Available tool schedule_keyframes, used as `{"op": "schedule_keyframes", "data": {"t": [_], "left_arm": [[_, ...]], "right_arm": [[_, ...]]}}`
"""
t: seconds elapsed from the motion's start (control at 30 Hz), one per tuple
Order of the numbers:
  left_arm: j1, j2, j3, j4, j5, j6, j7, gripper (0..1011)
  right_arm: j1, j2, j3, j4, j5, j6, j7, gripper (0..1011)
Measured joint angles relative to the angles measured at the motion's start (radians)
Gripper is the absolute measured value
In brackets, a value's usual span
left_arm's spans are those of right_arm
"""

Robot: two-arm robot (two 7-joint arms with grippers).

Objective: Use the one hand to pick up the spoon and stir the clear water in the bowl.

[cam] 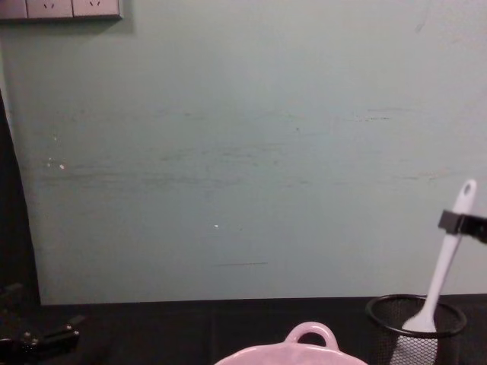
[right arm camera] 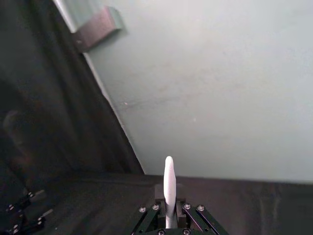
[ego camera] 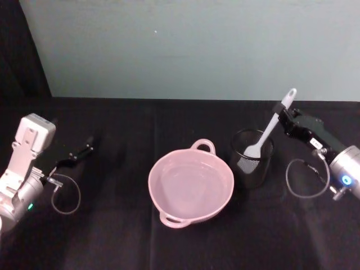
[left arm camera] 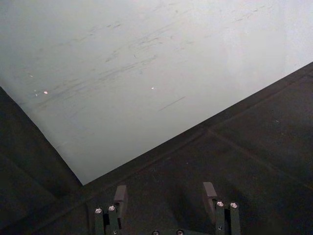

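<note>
A black-covered table [ego camera: 112, 236] carries a pink bowl [ego camera: 151, 183] of clear water at its middle, with a black mesh cup [ego camera: 247, 169] just beside it on the right. The left gripper [ego camera: 87, 145] sits low over the table well off to the left, its fingers [left arm camera: 209, 192] spread apart with nothing between them. The right gripper [ego camera: 279, 109] reaches in above the cup, clamped near the upper end of the white spoon [ego camera: 269, 128], which leans up toward the right with its flat head down inside the cup.
</note>
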Motion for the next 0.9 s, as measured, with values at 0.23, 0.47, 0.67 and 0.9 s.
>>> {"op": "schedule_keyframes", "data": {"t": [0.23, 0.47, 0.67, 0.9], "left_arm": [[0.000, 0.000, 0.000, 0.000, 0.000, 0.000, 0.000, 1005], [0.000, 0.000, 0.000, 0.000, 0.000, 0.000, 0.000, 1005], [0.000, 0.000, 0.000, 0.000, 0.000, 0.000, 0.000, 1005], [0.000, 0.000, 0.000, 0.000, 0.000, 0.000, 0.000, 1005]], "right_arm": [[0.000, 0.037, 0.001, -0.099, -0.092, -0.006, -0.021, 112], [0.028, 0.072, -0.003, -0.181, -0.180, 0.032, -0.036, 112], [0.048, 0.088, 0.000, -0.231, -0.211, 0.089, -0.034, 112], [0.050, 0.089, 0.002, -0.236, -0.216, 0.097, -0.031, 112]]}}
